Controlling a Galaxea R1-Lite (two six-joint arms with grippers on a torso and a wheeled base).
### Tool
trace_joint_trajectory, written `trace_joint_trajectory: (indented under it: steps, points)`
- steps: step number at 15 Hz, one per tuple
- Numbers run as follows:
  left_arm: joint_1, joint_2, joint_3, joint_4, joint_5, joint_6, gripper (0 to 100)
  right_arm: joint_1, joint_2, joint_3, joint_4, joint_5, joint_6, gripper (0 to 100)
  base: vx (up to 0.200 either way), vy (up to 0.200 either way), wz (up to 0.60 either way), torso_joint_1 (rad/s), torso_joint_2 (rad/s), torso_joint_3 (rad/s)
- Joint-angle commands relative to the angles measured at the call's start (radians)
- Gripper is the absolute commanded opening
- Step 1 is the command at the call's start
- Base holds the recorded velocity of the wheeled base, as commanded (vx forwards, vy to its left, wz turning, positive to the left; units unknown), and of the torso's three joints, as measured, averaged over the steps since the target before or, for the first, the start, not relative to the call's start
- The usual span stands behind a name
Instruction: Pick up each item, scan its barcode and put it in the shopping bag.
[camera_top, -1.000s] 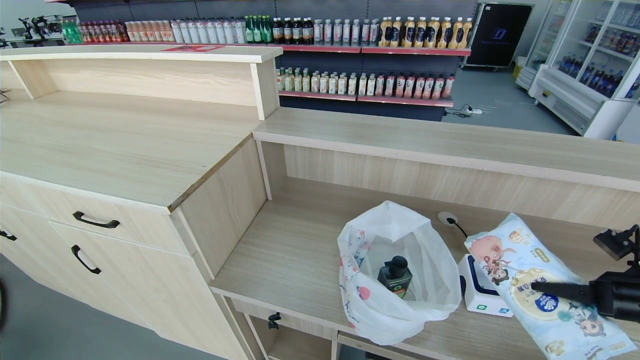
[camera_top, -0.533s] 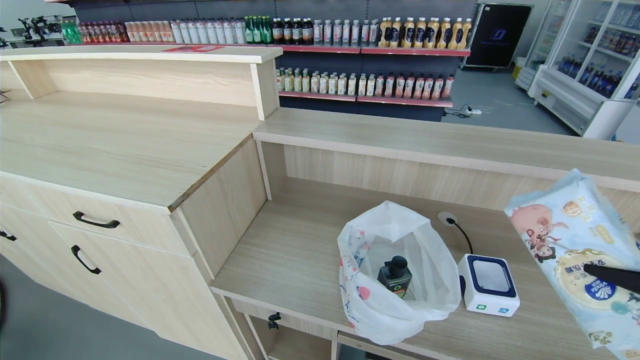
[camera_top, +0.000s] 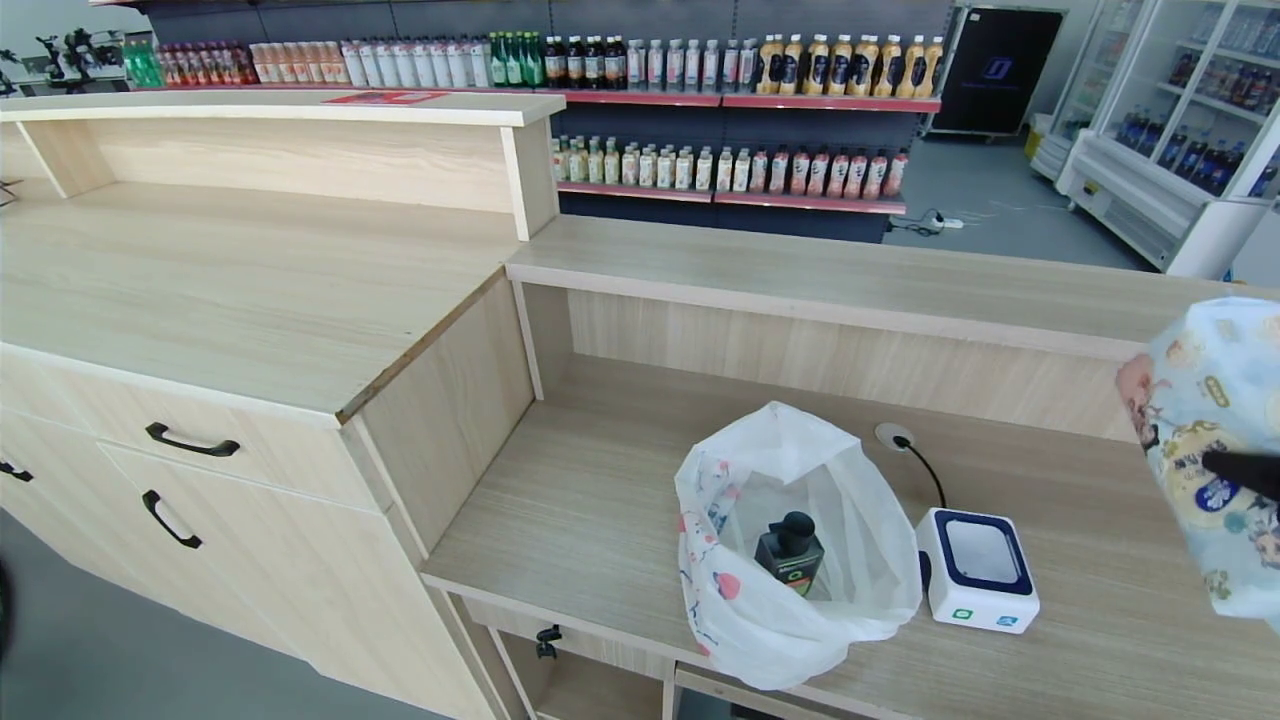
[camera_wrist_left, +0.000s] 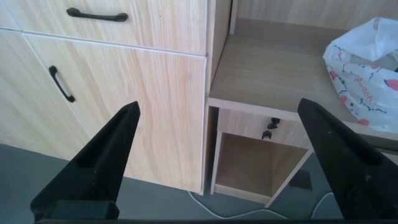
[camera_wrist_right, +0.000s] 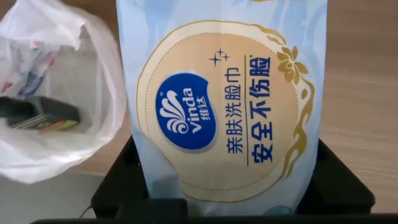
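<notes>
Pack (camera_top: 1205, 430) in right gripper (camera_wrist_right: 227, 186), seemingly aloft beside scanner (camera_top: 978, 570).

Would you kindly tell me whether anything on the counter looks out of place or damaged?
Nothing stands out. The bag stands open on the counter with a dark bottle inside, the scanner sits beside it, and the right gripper holds the pack clear above the counter.
</notes>
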Motion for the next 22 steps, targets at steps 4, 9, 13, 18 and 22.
trace_joint_trajectory:
  steps: [4,9,13,18,22]
  points:
    - [0.0,0.001,0.0,0.0,0.0,0.0,100,0.283,0.069,0.176,-0.422,-0.191,0.035,0,0.0,0.0,0.15,0.001,0.0,0.001]
    - [0.0,0.001,0.0,0.0,0.0,0.0,100,0.343,0.224,0.16,-0.45,-0.151,0.035,0,0.0,0.0,0.36,0.0,0.0,0.0]
    - [0.0,0.001,0.0,0.0,0.0,0.0,100,0.335,0.431,0.166,-0.626,0.05,0.027,0,0.0,0.0,0.0,0.0,0.0,0.0]
    - [0.0,0.001,0.0,0.0,0.0,0.0,100,0.323,0.557,0.146,-0.655,0.222,-0.106,0,0.0,0.0,0.0,0.0,0.0,0.0]
    - [0.0,0.001,0.0,0.0,-0.001,0.0,100,0.315,0.666,0.113,-0.784,0.268,-0.137,0,0.0,0.0,0.0,0.0,0.0,0.0]
